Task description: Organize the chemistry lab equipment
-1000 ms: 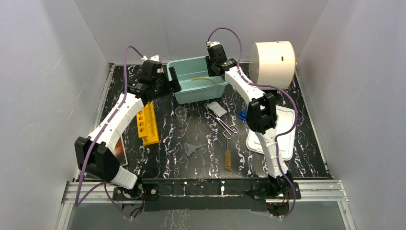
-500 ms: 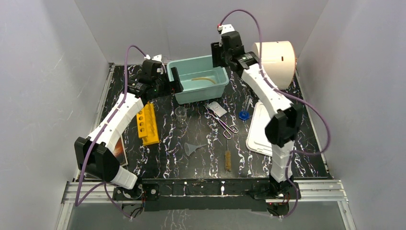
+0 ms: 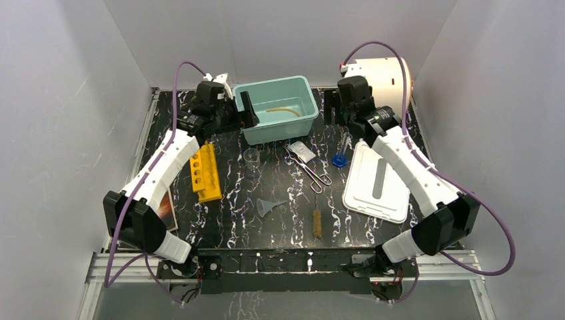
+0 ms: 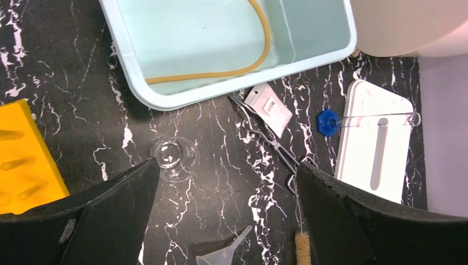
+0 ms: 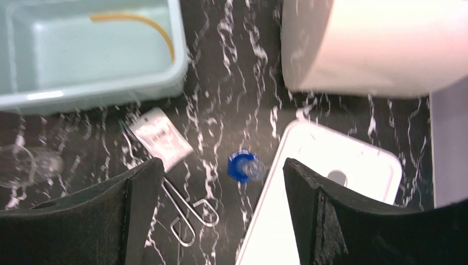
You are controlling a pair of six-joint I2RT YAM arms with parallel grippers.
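Tan rubber tube [image 4: 259,52] lies in teal bin [image 4: 165,100] | left claw [image 4: 226,170] spread wide, empty | right claw [image 5: 222,163] spread wide, empty

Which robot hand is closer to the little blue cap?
Right. The right gripper hovers behind the blue cap; the left gripper is far off, at the bin's left end.

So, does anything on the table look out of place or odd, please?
The clear glass tube with the blue cap appears to stand cap-down, unsupported, beside the flat white plastic lid, not in the yellow rack; it could topple.
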